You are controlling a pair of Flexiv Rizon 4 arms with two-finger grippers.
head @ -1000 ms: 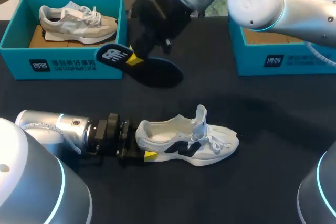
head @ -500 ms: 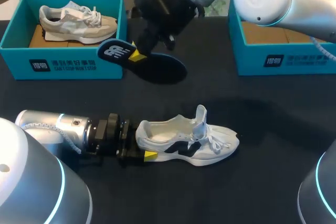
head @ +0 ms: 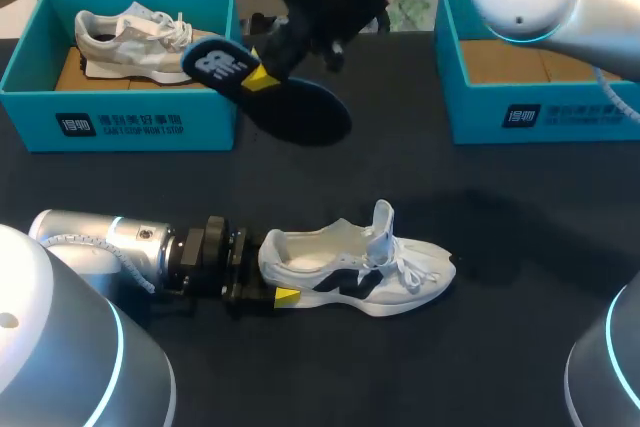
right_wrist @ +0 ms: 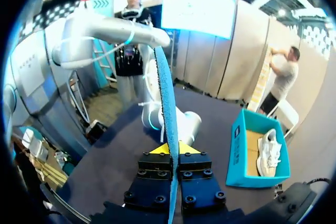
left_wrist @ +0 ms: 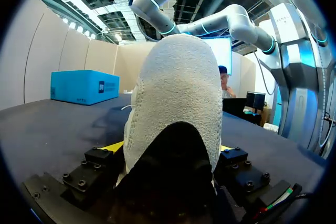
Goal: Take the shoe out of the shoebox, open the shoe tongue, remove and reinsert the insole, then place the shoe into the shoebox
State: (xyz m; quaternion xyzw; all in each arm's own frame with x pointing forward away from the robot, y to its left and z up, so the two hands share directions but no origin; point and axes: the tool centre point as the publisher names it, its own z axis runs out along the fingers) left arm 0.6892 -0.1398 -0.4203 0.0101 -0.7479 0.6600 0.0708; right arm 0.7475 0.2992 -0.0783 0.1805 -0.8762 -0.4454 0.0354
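Behind our right gripper (head: 262,75), under its arm, shoebox (head: 545,112) holds no shoe. Left gripper (head: 270,269) clamps shoe (head: 355,267) heel, tongue up. Right gripper pinches insole (head: 305,119) aloft. We judge: unboxing, tongue, removal done; reinsertion, reboxing left.

There's a white logo (head: 215,60) on the insole (head: 300,117) heel, just beyond the right fingers (head: 262,78). Black printed labels mark the front walls of the left shoebox (head: 205,122) and right shoebox (head: 600,122), too small to read.
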